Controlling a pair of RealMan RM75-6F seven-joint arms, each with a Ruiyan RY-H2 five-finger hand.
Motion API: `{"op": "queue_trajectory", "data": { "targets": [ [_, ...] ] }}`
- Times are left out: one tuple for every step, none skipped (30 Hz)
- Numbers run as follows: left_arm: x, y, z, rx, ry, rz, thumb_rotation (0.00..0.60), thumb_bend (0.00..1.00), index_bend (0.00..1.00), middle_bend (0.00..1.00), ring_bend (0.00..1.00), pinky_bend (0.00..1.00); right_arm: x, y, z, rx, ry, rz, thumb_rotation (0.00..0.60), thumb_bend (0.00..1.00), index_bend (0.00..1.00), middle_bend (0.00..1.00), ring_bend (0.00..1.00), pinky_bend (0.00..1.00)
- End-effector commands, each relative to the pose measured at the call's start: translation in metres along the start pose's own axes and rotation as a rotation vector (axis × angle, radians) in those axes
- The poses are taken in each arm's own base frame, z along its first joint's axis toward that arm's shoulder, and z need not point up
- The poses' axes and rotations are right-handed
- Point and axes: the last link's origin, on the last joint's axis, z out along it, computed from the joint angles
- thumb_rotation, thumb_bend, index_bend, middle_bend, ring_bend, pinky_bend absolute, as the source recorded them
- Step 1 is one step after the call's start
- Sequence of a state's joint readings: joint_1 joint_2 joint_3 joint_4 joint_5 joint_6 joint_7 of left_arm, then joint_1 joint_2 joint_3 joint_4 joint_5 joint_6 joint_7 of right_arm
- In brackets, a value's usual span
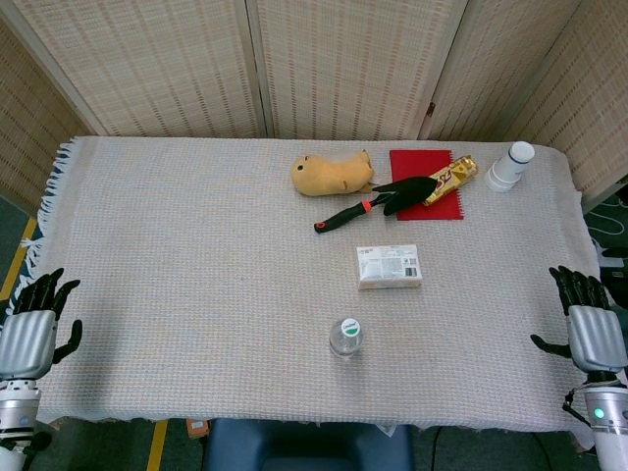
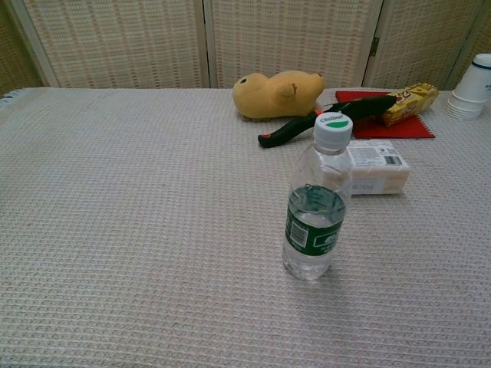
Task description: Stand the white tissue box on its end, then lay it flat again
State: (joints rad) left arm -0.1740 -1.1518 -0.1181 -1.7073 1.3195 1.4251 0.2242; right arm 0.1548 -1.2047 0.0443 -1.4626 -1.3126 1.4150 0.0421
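Note:
The white tissue box [image 1: 390, 266] lies flat on the woven cloth, right of the table's middle; in the chest view the tissue box [image 2: 377, 167] shows partly behind the water bottle. My right hand [image 1: 592, 331] hovers over the table's right edge, far from the box, fingers spread and holding nothing. My left hand [image 1: 29, 332] is off the left front corner, fingers apart, empty. Neither hand appears in the chest view.
A clear water bottle [image 1: 345, 337] stands in front of the box. Behind it lie a black trowel with red-trimmed black handle [image 1: 378, 201], a yellow plush toy [image 1: 332, 174], a red cloth [image 1: 423, 183] with a gold snack bar [image 1: 451, 179], and stacked paper cups [image 1: 510, 165].

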Motion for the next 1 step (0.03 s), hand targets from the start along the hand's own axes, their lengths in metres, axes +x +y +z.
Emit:
{"op": "queue_trajectory", "data": {
  "targets": [
    [-0.0009, -0.0006, 0.0005, 0.002, -0.002, 0.003, 0.600, 0.48, 0.18, 0.00, 0.00, 0.10, 0.0035, 0.0013, -0.0018, -0.007, 0.004, 0.014, 0.600, 0.00, 0.00, 0.05, 0.06, 0.00]
  ]
}}
